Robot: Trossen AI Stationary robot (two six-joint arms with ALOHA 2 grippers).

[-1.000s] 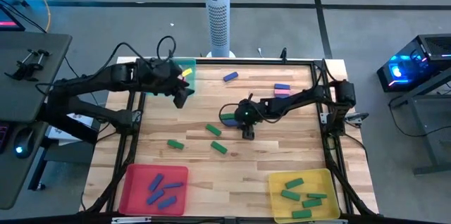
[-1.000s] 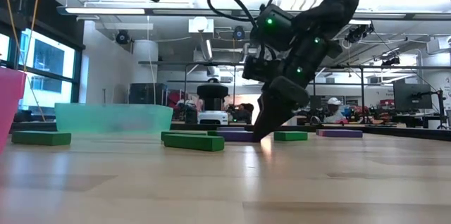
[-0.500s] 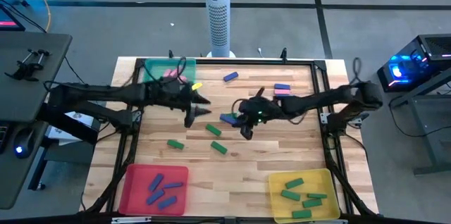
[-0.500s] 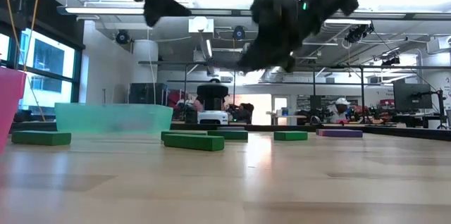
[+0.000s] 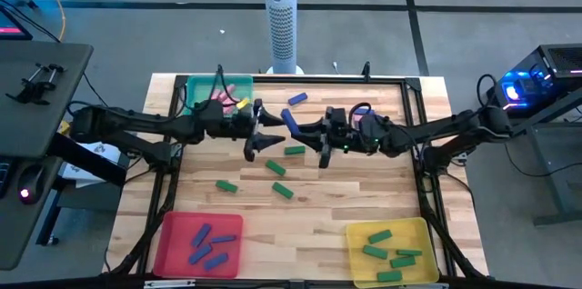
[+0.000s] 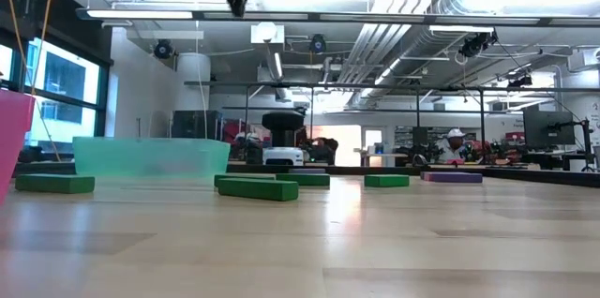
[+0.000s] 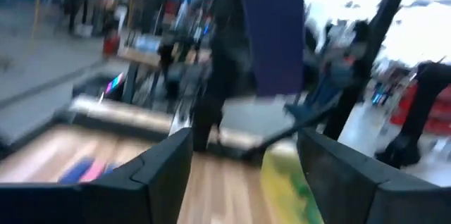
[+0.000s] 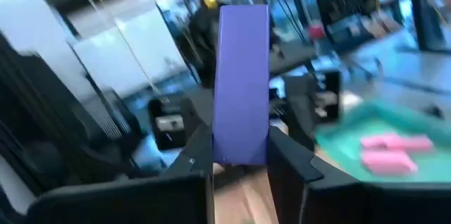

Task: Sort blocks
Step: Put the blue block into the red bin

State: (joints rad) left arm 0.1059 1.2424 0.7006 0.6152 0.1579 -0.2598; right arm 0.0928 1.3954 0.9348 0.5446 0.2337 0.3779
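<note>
Right gripper [image 5: 305,131] clamped on a blue block [image 8: 242,83], facing the spread-fingered, empty left gripper [image 5: 269,134] mid-table.
Flat, smooth rectangular bar, upright between dark fingers [image 8: 293,160].

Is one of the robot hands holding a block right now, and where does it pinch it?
Yes. The right gripper pinches a blue block by one end, so the rest sticks out past its fingers. The left gripper is open and holds nothing.

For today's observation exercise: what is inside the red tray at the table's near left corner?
In the high view, the red tray holds four blue blocks, lying loose and slanted. Nothing covers them; whether any overlap cannot be told.
</note>
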